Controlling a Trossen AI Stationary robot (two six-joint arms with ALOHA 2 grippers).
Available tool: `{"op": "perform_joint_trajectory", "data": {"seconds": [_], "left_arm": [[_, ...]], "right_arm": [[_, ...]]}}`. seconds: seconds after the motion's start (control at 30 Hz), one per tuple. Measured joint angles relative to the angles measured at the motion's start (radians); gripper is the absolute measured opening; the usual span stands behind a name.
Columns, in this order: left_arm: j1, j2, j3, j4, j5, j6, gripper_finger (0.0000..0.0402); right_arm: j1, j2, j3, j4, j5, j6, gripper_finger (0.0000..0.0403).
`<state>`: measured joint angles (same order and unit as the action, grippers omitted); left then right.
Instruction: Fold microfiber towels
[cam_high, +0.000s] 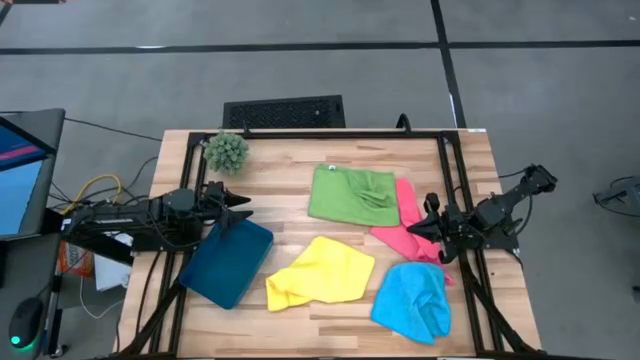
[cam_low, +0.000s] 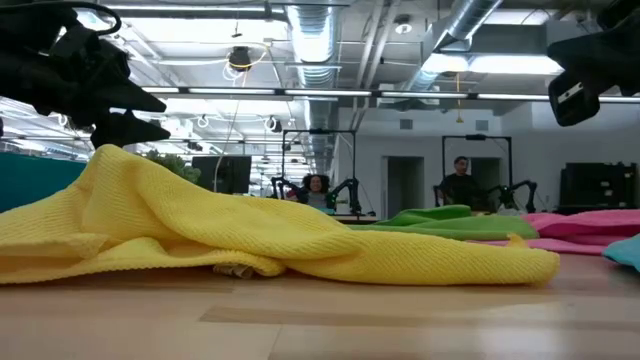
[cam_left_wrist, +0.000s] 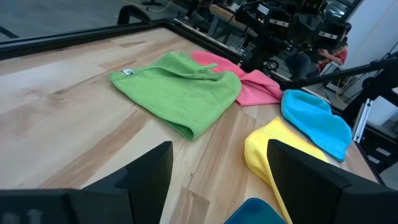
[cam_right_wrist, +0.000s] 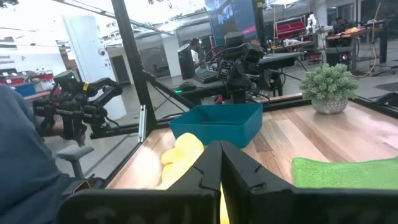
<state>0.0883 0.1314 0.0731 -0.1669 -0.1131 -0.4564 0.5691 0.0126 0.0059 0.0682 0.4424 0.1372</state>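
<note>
Left pincer (cam_left_wrist: 214, 180) open over the bench (cam_left_wrist: 74, 106); beyond lie green towel (cam_left_wrist: 180, 93), pink towel (cam_left_wrist: 252, 87), blue towel (cam_left_wrist: 314, 118), yellow towel (cam_left_wrist: 264, 149)

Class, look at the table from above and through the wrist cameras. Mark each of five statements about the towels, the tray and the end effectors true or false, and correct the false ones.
1. The green towel overlaps the pink towel. True.
2. The yellow towel lies inside the teal tray. False: it lies on the table beside the tray.
3. The left end effector is open. True.
4. The right end effector grips the light blue towel. False: it is shut on nothing, above the pink towel.
5. The plant ball sits on the green towel. False: it stands apart, near a table corner.
</note>
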Motion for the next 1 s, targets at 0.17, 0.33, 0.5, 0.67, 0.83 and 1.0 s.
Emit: {"op": "perform_joint_trajectory", "data": {"seconds": [0.17, 0.33, 0.5, 0.67, 0.83, 1.0], "left_arm": [[0.0, 0.0, 0.0, 0.0, 0.0, 0.0, 0.0253], [0.0, 0.0, 0.0, 0.0, 0.0, 0.0, 0.0253], [0.0, 0.0, 0.0, 0.004, 0.0, -0.004, 0.0253], [0.0, 0.0, -0.004, 0.041, -0.011, -0.009, 0.0253], [0.0, 0.0, -0.005, 0.048, -0.012, -0.033, 0.0253], [0.0, 0.0, -0.005, 0.056, -0.069, -0.122, 0.0253]], "right_arm": [[0.0, 0.0, 0.0, 0.0, 0.001, -0.138, 0.0028], [0.0, 0.0, 0.0, 0.019, 0.002, -0.153, 0.0028], [-0.001, 0.0, 0.0, 0.075, 0.004, -0.103, 0.0028], [-0.001, 0.0, 0.0, 0.174, 0.004, -0.001, 0.0028], [-0.002, 0.0, 0.0, 0.205, 0.004, 0.046, 0.0028], [-0.002, 0.0, 0.0, 0.204, 0.004, 0.043, 0.0028]]}}
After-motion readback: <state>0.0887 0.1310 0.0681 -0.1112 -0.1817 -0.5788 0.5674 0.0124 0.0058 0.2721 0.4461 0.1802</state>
